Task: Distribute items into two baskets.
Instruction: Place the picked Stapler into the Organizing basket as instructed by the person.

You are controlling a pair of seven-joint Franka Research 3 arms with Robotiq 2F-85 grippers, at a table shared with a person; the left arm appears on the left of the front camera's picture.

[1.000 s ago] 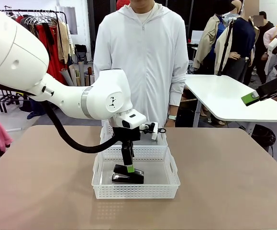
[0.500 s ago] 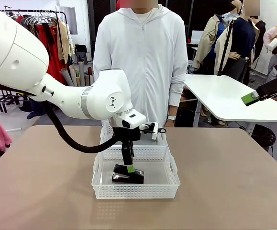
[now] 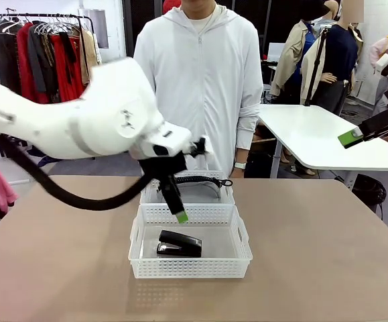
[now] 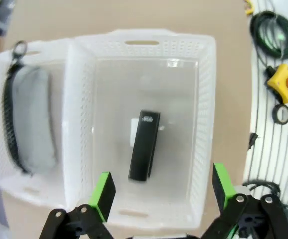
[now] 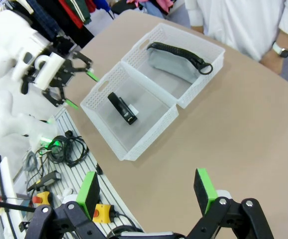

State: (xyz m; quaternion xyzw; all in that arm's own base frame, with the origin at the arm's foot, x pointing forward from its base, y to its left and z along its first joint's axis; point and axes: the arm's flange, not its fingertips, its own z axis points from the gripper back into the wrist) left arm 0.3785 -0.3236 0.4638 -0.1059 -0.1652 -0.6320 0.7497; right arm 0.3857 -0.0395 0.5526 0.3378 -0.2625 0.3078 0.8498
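On the left side, the left arm is rising above the near basket (image 3: 190, 245), and the left gripper (image 3: 179, 213) is moving with its jaws wide apart, with nothing between them. In the left wrist view this gripper (image 4: 161, 191) is looking down at a slant, and I judge that it is rising away from the stapler.

In the middle, two white baskets are standing on the brown surface (image 3: 314, 255), touching each other end to end in front of the person (image 3: 200, 74). The near basket is carrying one black stapler (image 3: 179, 244), which is lying flat on the bottom, apart from the walls. The far basket (image 3: 188, 191) is carrying one grey pouch (image 4: 32, 119) with a black braided handle; the pouch is lying along the length of that basket. So there is one item in each basket, and to me the distribution is looking complete or nearly so.

On the right side, the right gripper (image 5: 147, 193) is hovering high above the surface, well apart from the baskets. Its jaws are also standing fully apart and are carrying nothing. I think it is waiting outside so that it is not disturbing the other arm.
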